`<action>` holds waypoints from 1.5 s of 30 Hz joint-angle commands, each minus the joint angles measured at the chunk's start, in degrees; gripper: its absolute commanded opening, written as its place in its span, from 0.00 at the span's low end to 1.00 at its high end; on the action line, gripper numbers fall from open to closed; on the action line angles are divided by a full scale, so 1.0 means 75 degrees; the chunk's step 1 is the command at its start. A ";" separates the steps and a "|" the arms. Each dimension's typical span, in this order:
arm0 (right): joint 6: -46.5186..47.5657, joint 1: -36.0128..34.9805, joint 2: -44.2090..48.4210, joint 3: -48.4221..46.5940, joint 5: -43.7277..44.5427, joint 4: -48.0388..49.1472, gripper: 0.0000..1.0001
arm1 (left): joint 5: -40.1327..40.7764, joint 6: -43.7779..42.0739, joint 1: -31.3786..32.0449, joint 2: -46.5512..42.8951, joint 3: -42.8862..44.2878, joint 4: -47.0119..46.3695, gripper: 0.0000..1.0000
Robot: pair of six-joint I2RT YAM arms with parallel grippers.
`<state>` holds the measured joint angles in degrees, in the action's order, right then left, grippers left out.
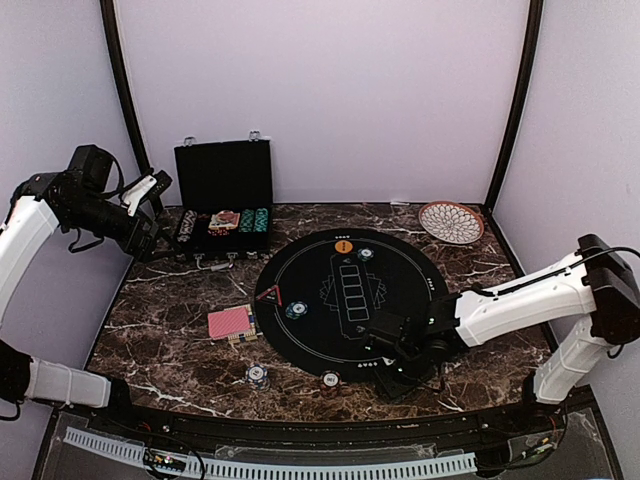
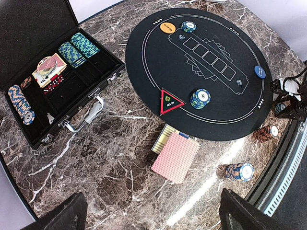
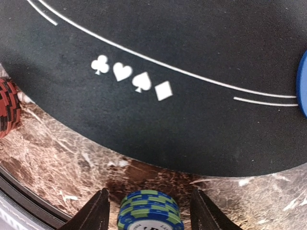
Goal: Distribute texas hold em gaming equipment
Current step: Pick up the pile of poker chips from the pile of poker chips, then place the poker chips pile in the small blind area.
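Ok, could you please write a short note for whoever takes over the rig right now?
Left gripper: open, empty, high above the table.
Right gripper: open, straddling a blue-green chip stack just off the mat.
Done: four other chip stacks set out; orange button and blue button on the mat.
Left: card deck undealt beside the mat; case holds more chips.
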<state>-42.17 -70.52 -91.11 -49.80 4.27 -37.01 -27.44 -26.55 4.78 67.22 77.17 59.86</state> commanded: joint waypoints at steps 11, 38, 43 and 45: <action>-0.0071 -0.0203 0.0037 -0.0271 0.0091 -0.0346 0.55 | -0.0137 0.0018 0.0054 0.0020 -0.0013 -0.0095 0.99; 0.0153 0.0080 0.0521 -0.1388 0.0835 -0.1678 0.12 | -0.0022 0.0003 0.0055 0.0054 0.0045 -0.0116 0.99; 0.0527 0.1004 0.0511 -0.1789 0.1283 -0.2008 0.05 | -0.0010 0.0020 0.0055 0.0061 0.0075 -0.0130 0.99; 0.0799 0.1524 0.0484 -0.1879 0.1353 -0.1908 0.05 | 0.0016 0.0017 0.0058 0.0056 0.0096 -0.0119 0.99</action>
<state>-39.64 -64.77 -88.47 -61.89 10.55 -49.36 -27.38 -26.35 4.80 67.83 77.10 58.83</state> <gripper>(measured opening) 0.410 0.988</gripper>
